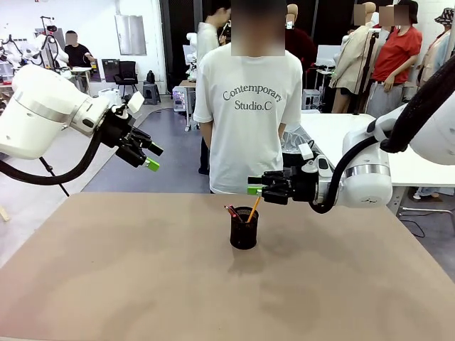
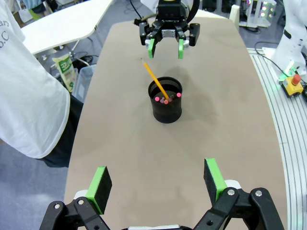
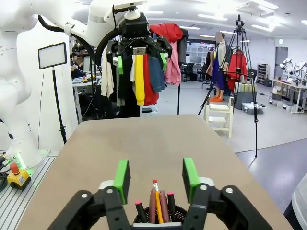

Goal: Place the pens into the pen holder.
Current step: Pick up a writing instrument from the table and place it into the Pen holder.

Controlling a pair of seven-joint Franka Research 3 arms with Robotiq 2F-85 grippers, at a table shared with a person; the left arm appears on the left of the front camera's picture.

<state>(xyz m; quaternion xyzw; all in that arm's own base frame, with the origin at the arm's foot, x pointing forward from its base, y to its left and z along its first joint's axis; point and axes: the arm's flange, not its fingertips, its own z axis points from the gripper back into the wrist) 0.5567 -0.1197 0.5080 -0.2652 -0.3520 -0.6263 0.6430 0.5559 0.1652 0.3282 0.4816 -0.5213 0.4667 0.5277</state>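
Note:
The black mesh pen holder stands upright mid-table with the pens inside it. A yellow pencil leans out toward my right gripper, beside a reddish-brown pencil and a black marker with a red end. My right gripper hovers above and to the right of the holder, open, with nothing between its green pads. From the left wrist I see the holder, the yellow pencil and the right gripper beyond. My left gripper hangs raised at the left, open and empty.
A person in a white T-shirt stands at the table's far edge, right behind the holder. The brown tabletop around the holder is bare. A white table stands behind my right arm.

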